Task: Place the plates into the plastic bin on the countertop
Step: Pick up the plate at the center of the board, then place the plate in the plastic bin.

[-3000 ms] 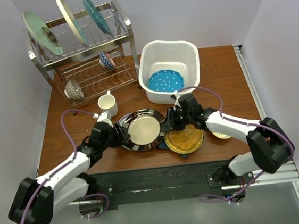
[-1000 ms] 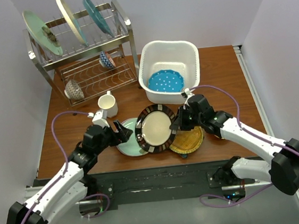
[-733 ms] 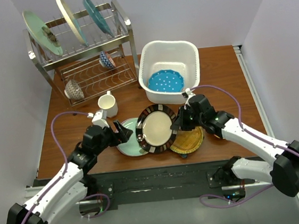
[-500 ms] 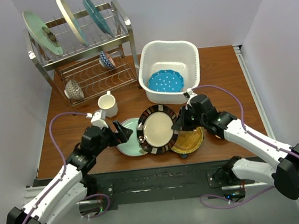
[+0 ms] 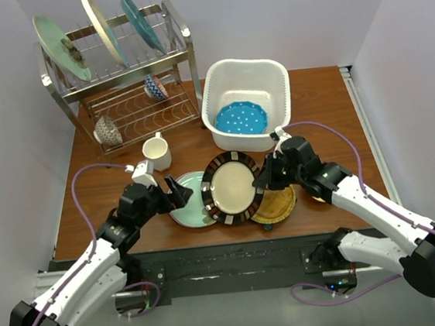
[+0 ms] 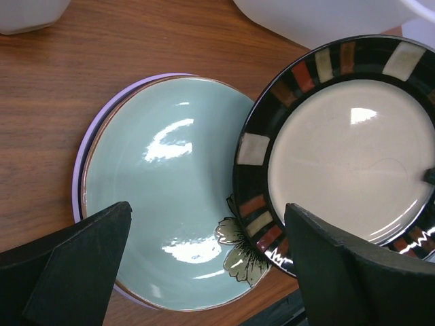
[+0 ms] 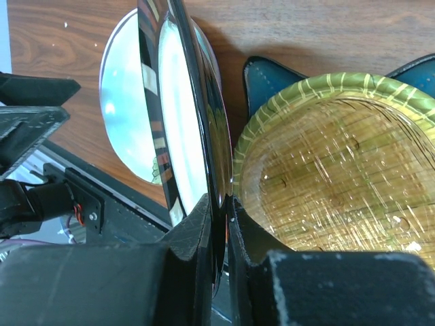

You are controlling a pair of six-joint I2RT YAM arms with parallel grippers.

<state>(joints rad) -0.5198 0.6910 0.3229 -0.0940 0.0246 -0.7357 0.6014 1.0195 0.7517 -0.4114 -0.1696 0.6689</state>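
Black-rimmed cream plate [image 5: 232, 186] is at mid-frame in the top view, tilted up steeply. The right hand [image 5: 264, 181] is clamped on its right rim. The right wrist view shows the plate edge-on, pinched between the fingers [image 7: 197, 231].

The left hand [image 5: 180, 192] is spread wide and grips nothing. It sits just left of that plate, over the mint floral plate [image 6: 163, 204]. The mint plate lies flat on a lavender plate [image 6: 80, 170] on the table [image 5: 329, 112]. The tilted plate's left edge overlaps the mint one.

An amber woven-look plate [image 7: 340, 163] is lower right of the tilted plate. It rests on a blue star-shaped plate [image 7: 262, 78], under the right hand.

The white plastic bin [image 5: 244, 78] is upper centre, at the back of the table, with a blue dotted plate [image 5: 240, 118] flat inside. The wire rack [image 5: 138, 109] is upper left and holds three upright plates. A white mug [image 5: 156, 150] stands just below it in the frame.
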